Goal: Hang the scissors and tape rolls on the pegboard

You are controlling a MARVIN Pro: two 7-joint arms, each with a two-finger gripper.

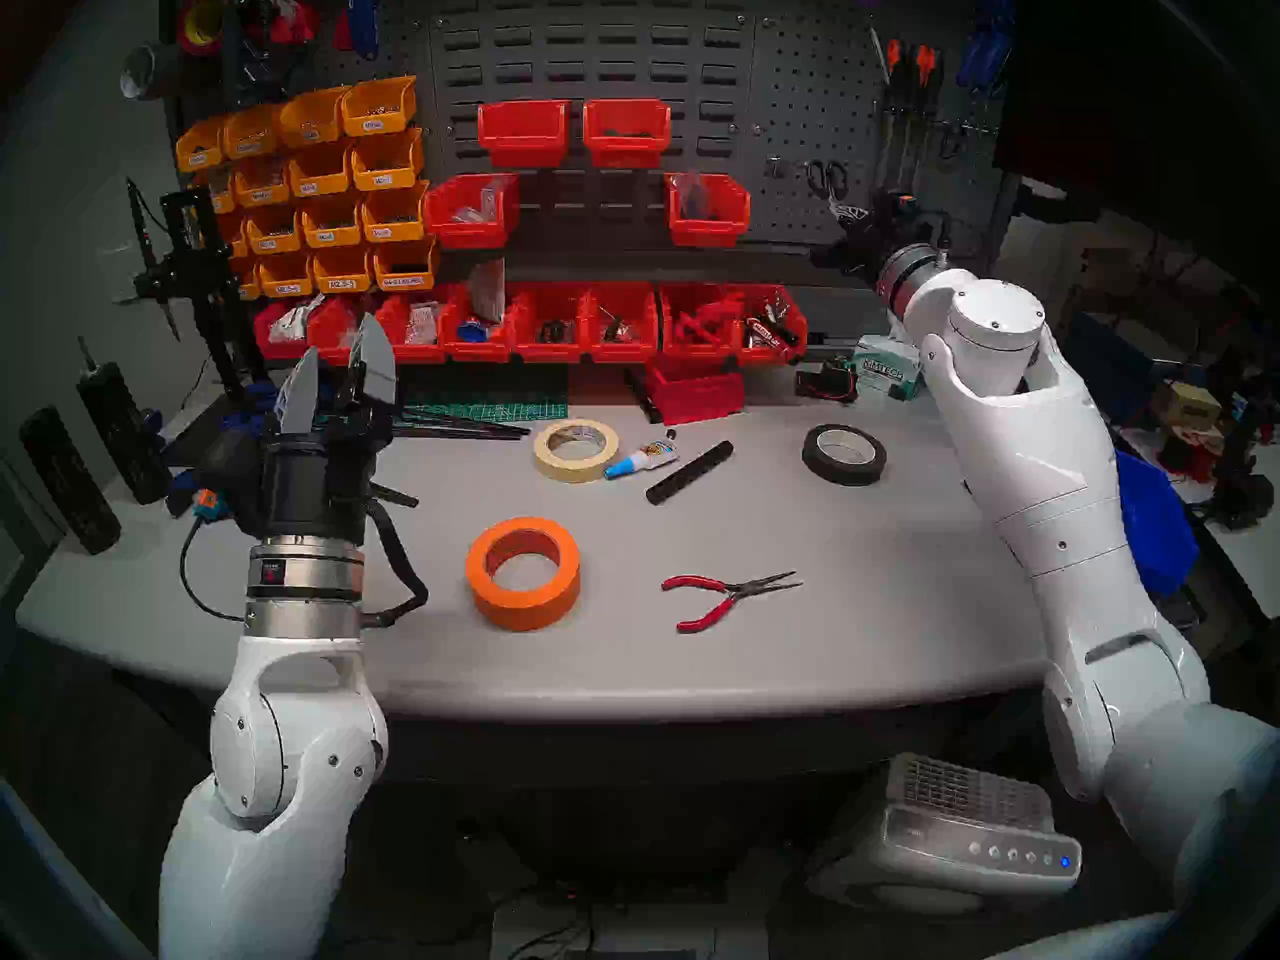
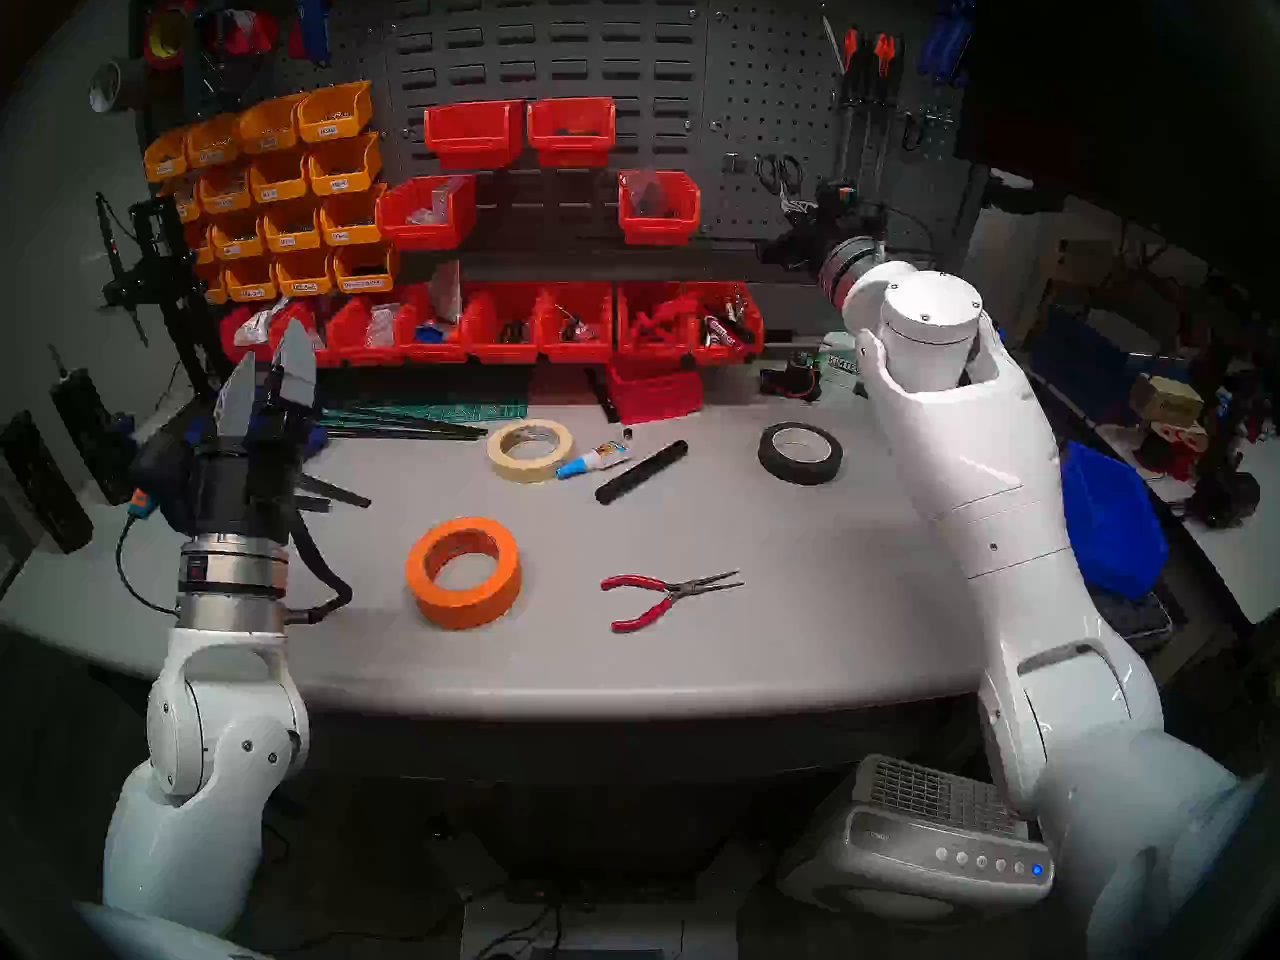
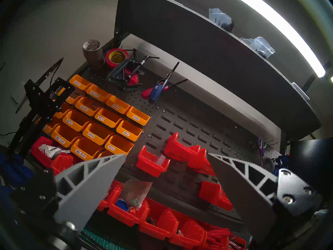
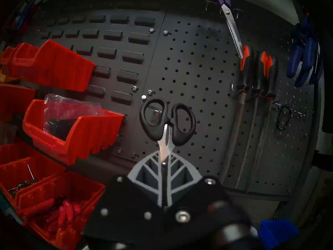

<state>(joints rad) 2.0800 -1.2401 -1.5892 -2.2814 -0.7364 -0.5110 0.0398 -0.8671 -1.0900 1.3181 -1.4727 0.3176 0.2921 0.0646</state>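
Right gripper [image 4: 164, 158] is clamped on the scissors [image 4: 166, 123] by the blades, handles up. In my right wrist view the fingers meet with the silver blades pinched between them. The left black loop sits over a metal hook [image 4: 157, 111] on the pegboard [image 4: 198, 81]; I can see the hook through the loop opening, but I can't tell whether the loop bears on it. The right loop is against bare perforated panel.

From the head view the scissors [image 1: 828, 179] are at about 2 o'clock from table centre, up on the pegboard [image 1: 803, 106], with the right arm stretched out to them.

Left gripper [image 1: 339, 377] is spread wide, holding nothing, fingers pointing up, at roughly 9 o'clock over the left part of the table. My left wrist view confirms it: grey fingers [image 3: 93, 181] well apart, only the bins behind them.

All three tape rolls are flat on the table [image 1: 831, 626]. The orange roll [image 1: 523, 572] is near centre, toward 7 o'clock. The cream masking tape [image 1: 575, 449] is at about 12 o'clock, touching a small glue bottle [image 1: 641, 458] on its right.

Red-handled pliers [image 1: 724, 597] lie at 5 o'clock, just right of the orange roll. A black tape roll [image 1: 843, 454] sits at 2 o'clock, apart from the rest.
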